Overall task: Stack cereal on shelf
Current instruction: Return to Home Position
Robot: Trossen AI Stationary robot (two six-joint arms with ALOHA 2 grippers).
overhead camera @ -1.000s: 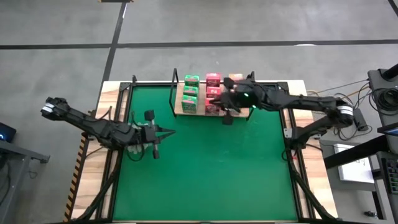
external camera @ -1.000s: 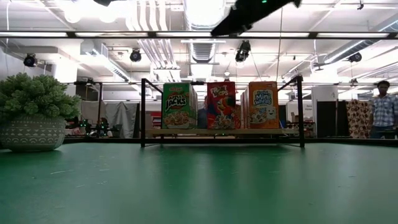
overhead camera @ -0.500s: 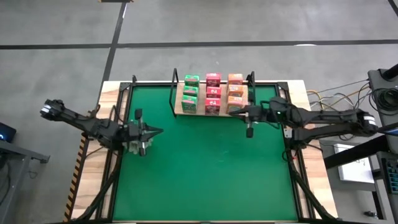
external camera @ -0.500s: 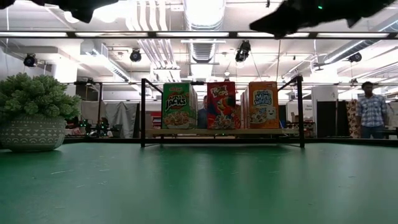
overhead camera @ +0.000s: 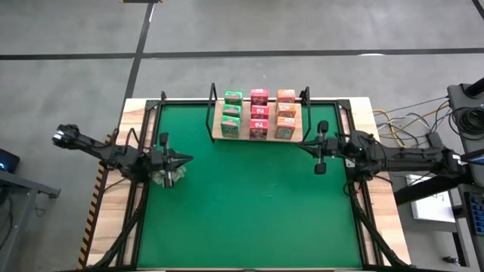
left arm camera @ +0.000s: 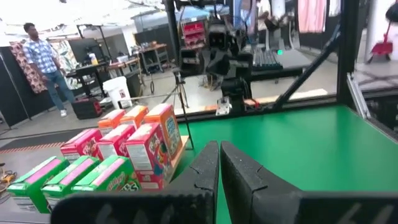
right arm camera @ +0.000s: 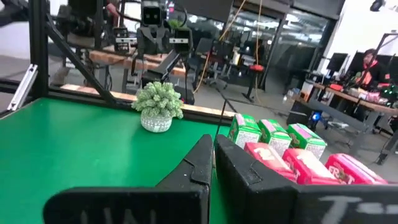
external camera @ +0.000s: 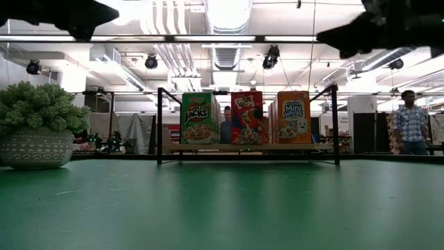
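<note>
- High view is showing the shelf (overhead camera: 218, 137) sitting at the far side of the green mat (overhead camera: 249, 211), roughly midway between the two arms, with a black wire upright at each end.
- Nine packs are standing on its wooden board in three rows running front to back: the green cereal boxes (overhead camera: 231, 115) on the left, the pink-red cereal boxes (overhead camera: 259, 113) in the middle, and the orange cereal boxes (overhead camera: 286, 113) on the right.
- From table height, the front box of each colour is standing upright and facing forward, the three close beside one another along the board.
- The left gripper (overhead camera: 187, 159) is hovering over the left part of the mat, well apart from the shelf and pointing toward the middle of the table. Its wrist view is showing the two fingers (left arm camera: 205, 171) pressed nearly together, with nothing between them.
- A potted plant (overhead camera: 168, 176) is sitting on the mat just below and beside that gripper.
- The right gripper (overhead camera: 302, 146) is hanging near the shelf's right front corner without touching it, raised above the mat. Its fingers (right arm camera: 199, 162) are likewise drawn together and carrying nothing.
- In the low view both arms are appearing only as dark shapes at the upper corners, high above the tabletop.
- A person (external camera: 412, 128) in a checked shirt is standing in the room behind the table, off to the right.
</note>
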